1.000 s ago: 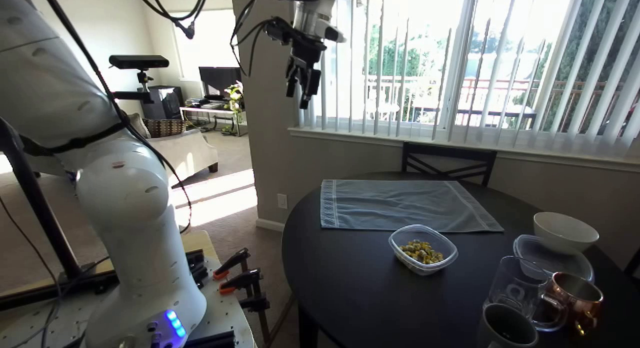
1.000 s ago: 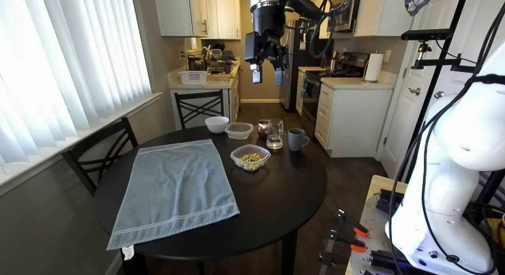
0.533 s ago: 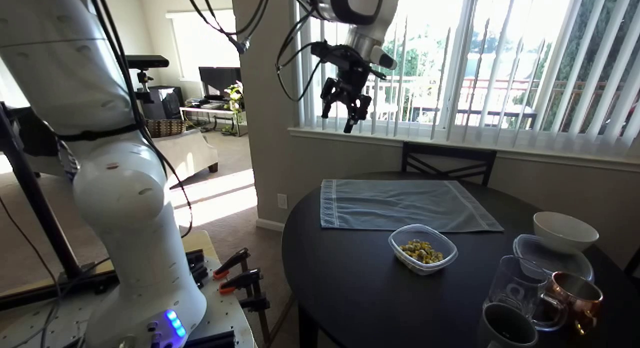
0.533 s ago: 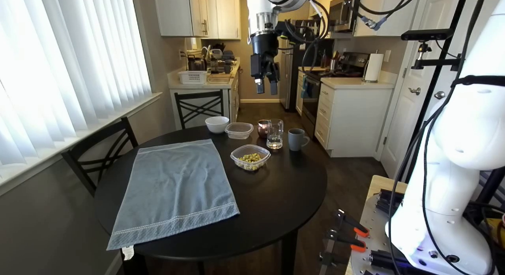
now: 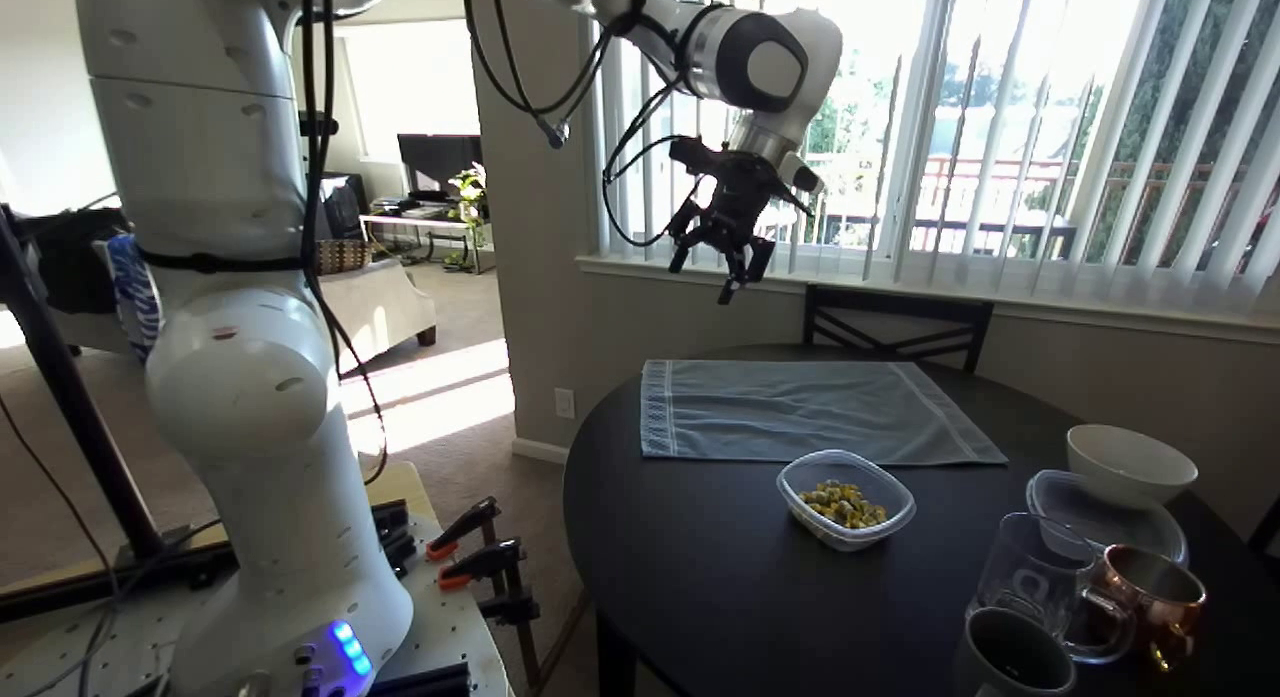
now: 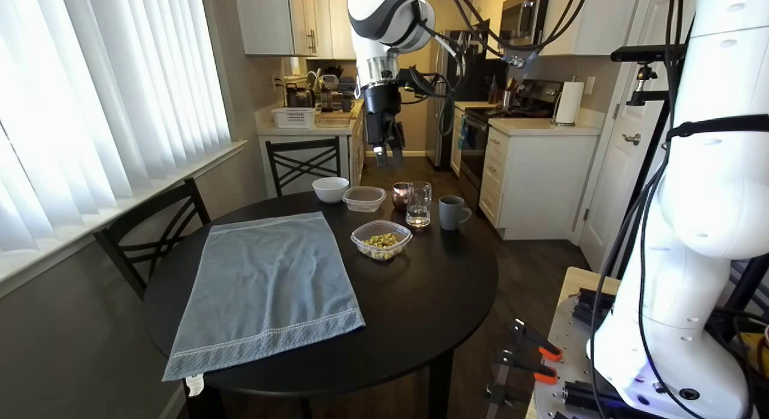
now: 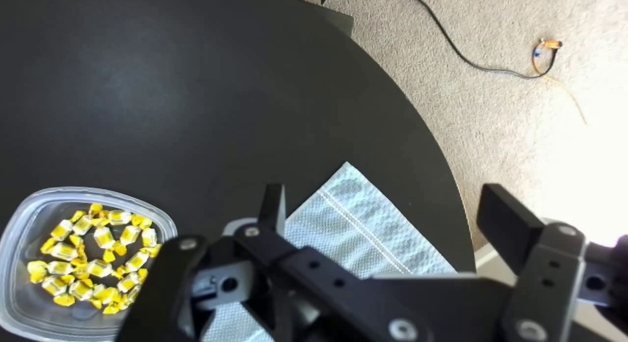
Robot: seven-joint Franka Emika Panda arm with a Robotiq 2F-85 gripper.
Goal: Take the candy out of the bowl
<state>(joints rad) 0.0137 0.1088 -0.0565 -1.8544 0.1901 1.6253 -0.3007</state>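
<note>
The candy (image 5: 843, 504) is a small heap of yellow wrapped pieces inside the small clear-whitish bowl with a rounded-square rim (image 5: 793, 493) on the dark table. Both also show in an exterior view, the candy (image 6: 381, 241) and the bowl (image 6: 357, 241). In the wrist view the candy (image 7: 100, 263) and the bowl (image 7: 54, 320) are at the lower left, partly covered by a gripper finger. My gripper (image 5: 703, 280) hangs high above the table, apart from the bowl, and shows also in an exterior view (image 6: 389, 159). In the wrist view the gripper (image 7: 387, 204) is wide open with nothing between its fingers.
A blue-grey cloth (image 6: 270, 287) lies on the round table (image 5: 690, 547) beside the bowl. Beyond the bowl stand a round white bowl (image 6: 330, 189), a clear container (image 6: 364, 199), a copper mug (image 6: 399, 196), a glass mug (image 6: 419, 205) and a grey mug (image 6: 451, 213).
The arm has swung over the table and come down, bringing the gripper lower and nearer the window side. The gripper has also turned. The bowl and candy have not moved.
</note>
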